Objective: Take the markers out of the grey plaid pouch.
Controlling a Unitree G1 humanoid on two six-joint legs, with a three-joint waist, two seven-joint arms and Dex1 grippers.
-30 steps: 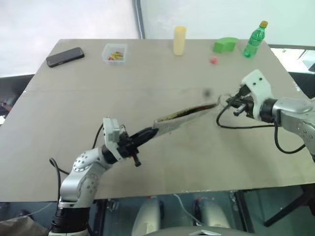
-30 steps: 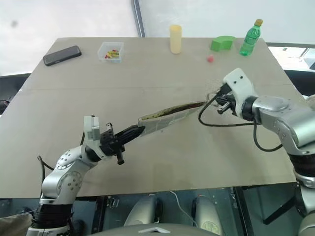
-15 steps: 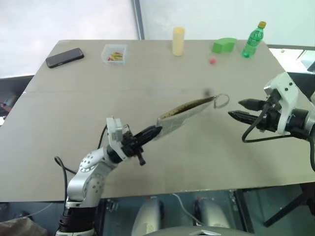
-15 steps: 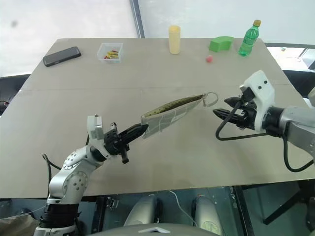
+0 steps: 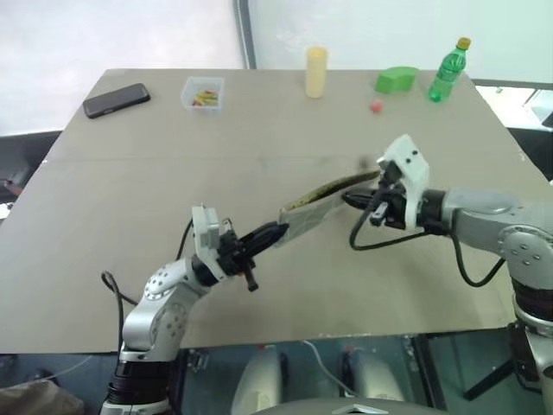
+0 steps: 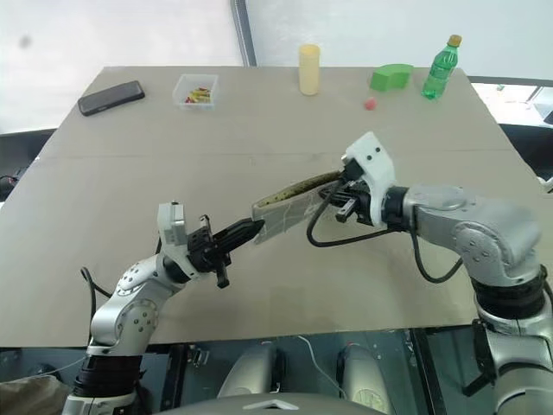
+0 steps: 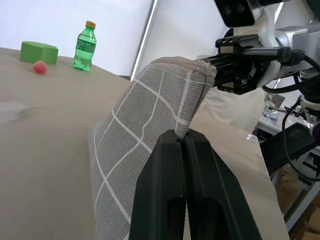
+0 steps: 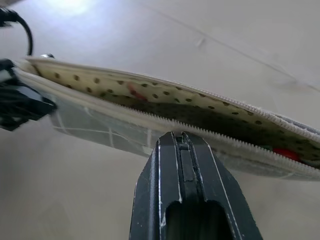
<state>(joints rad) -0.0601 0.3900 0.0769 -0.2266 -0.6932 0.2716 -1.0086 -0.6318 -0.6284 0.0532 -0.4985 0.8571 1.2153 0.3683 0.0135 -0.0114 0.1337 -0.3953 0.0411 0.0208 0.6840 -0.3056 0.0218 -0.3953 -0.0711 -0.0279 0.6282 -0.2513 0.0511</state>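
Grey plaid pouch [image 5: 321, 204] held above beige table [image 5: 130, 199]

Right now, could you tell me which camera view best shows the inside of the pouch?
The right wrist view: the pouch gapes open, showing spotted lining and something red inside. The head views show its thin open edge; the left wrist view shows its checked outside.

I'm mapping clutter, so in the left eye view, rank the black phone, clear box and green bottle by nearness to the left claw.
From the left claw:
1. Clear box, far edge, left of centre.
2. Black phone, far left corner.
3. Green bottle, far right corner.
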